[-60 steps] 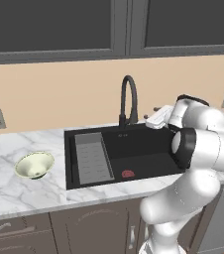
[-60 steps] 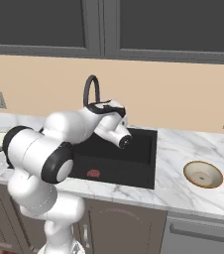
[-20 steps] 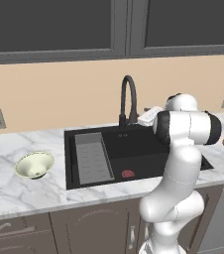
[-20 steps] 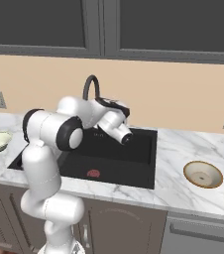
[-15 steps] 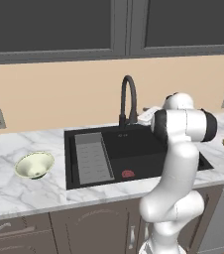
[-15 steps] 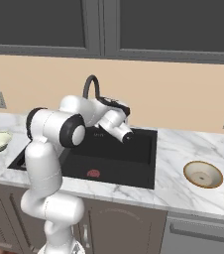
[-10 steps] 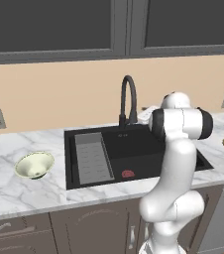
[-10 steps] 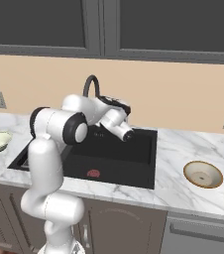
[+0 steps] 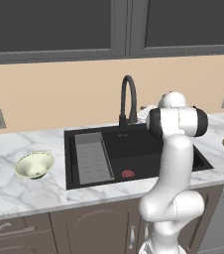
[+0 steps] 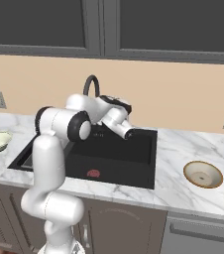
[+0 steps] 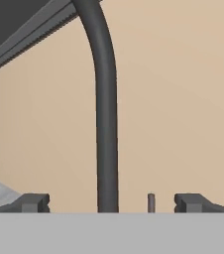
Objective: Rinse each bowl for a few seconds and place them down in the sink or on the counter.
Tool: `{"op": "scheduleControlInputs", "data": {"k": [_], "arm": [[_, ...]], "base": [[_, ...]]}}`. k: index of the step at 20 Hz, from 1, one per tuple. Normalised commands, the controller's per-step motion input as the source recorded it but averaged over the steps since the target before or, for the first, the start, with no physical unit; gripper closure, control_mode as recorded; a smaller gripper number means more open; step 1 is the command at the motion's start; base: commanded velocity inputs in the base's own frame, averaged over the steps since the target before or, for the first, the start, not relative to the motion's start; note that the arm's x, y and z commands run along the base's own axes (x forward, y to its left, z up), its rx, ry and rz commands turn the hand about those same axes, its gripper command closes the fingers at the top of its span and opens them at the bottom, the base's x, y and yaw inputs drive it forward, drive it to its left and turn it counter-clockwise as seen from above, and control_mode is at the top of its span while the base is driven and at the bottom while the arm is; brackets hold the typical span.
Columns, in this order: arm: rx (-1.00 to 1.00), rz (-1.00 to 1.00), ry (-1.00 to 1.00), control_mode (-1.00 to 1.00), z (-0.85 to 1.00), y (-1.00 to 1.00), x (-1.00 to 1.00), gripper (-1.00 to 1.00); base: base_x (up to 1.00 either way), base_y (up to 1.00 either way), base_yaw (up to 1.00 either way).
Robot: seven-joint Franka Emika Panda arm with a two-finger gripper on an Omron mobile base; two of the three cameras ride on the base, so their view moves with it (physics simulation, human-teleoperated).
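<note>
from my seat the counter (image 9: 15, 198) runs across both base views, its left end cut by the frame edge. the sink (image 9: 134, 144) sits in its middle; my arm hides the basin's right part in the left base view and its left part in the right base view, rack included there. the rack (image 9: 93, 158) shows in the left base view at 9 o'clock in the basin, the red drain (image 9: 128, 174) at 6. the faucet (image 11: 104, 109) rises at 12 o'clock behind the basin and stands just left of centre in the hand view, its top cut off. the green bowl (image 9: 33, 164) sits on the counter at 9 o'clock of the sink, well apart. the beige bowl (image 10: 203, 174) lies at 3 o'clock, clipped by the frame in the left base view. the gripper (image 11: 112, 202) has its jaws spread wide, nothing between them but the faucet neck beyond; whether that neck is within reach i cannot tell.
</note>
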Motion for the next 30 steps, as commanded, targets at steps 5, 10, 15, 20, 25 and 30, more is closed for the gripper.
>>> {"op": "scheduleControlInputs", "data": {"k": [5,10,15,20,25,30], "arm": [[0.01,0.01,0.0,-1.0,-0.09,0.0,0.2,-1.0],[0.03,0.02,0.01,-1.0,-0.12,0.0,0.17,-1.0],[0.03,0.02,0.0,-1.0,-0.09,0.0,0.16,-1.0],[0.04,0.01,0.0,-1.0,-0.08,0.0,0.17,-1.0],[0.03,0.01,0.0,-1.0,-0.09,0.0,0.19,-1.0],[0.02,0.0,0.01,-1.0,-0.1,0.0,0.19,-1.0]], "base": [[0.0,0.0,0.0],[0.0,0.0,0.0],[0.0,0.0,0.0],[0.0,0.0,0.0],[0.0,0.0,0.0],[0.0,0.0,0.0]]}}
